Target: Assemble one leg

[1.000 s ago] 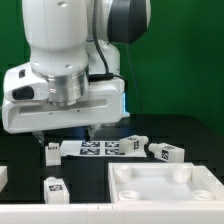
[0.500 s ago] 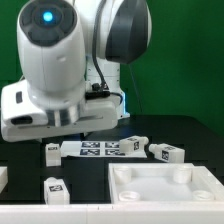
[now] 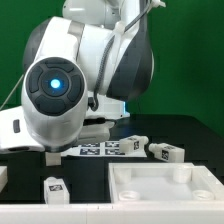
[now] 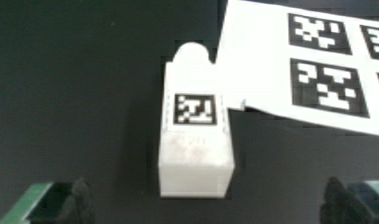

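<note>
In the wrist view a leg [image 4: 198,125] lies flat on the black table, a stubby white post with a black-and-white tag on its upper face. One end of it touches the edge of the marker board [image 4: 319,65]. My gripper [image 4: 207,205] is open and empty above it, with one finger [image 4: 58,200] on each side of the leg's near end and a wide gap to the leg. In the exterior view the arm's body hides the gripper and part of this leg. Other legs lie at the front left [image 3: 52,188] and beside the marker board [image 3: 165,151].
The large white tray-like body [image 3: 165,185] with round recesses lies at the front of the exterior view's right. The marker board [image 3: 100,150] lies mid-table, with another leg [image 3: 135,143] at its right end. A white part [image 3: 3,178] shows at the left edge.
The arm has swung and tilted over the table, so its joint with the blue light now faces the camera lower down. It now partly hides the leg at the marker board's left end.
</note>
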You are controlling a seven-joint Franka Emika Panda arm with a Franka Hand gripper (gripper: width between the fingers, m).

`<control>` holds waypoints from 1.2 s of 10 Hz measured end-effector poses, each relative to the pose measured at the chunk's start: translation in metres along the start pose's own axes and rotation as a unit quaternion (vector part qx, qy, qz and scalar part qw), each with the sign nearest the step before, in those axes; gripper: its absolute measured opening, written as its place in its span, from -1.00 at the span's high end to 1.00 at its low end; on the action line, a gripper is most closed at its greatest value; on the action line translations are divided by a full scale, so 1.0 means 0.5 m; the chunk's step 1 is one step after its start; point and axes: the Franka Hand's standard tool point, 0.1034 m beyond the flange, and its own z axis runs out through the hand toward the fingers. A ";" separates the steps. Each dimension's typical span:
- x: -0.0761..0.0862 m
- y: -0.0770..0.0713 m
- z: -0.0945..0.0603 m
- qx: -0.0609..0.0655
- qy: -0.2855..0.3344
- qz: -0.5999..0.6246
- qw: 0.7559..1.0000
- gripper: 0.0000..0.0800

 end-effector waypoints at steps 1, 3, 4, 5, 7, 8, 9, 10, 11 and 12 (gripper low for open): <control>0.000 0.000 0.001 0.000 0.000 0.000 1.000 -0.62; 0.003 0.005 0.010 -0.002 0.001 0.000 1.000 -0.62; 0.004 0.015 0.048 0.000 -0.001 0.004 1.000 -0.62; 0.001 0.024 0.095 0.002 0.000 0.008 1.000 -0.62; -0.001 0.025 0.108 0.004 -0.001 0.009 1.000 -0.62; 0.000 0.024 0.108 0.004 -0.001 0.009 1.000 -0.62; 0.000 0.024 0.109 0.004 -0.002 0.008 1.000 -0.33; 0.000 0.024 0.109 0.004 -0.002 0.008 1.000 0.02; 0.000 0.024 0.110 0.004 -0.002 0.008 1.000 0.29; 0.000 0.024 0.110 0.004 -0.002 0.008 1.000 0.29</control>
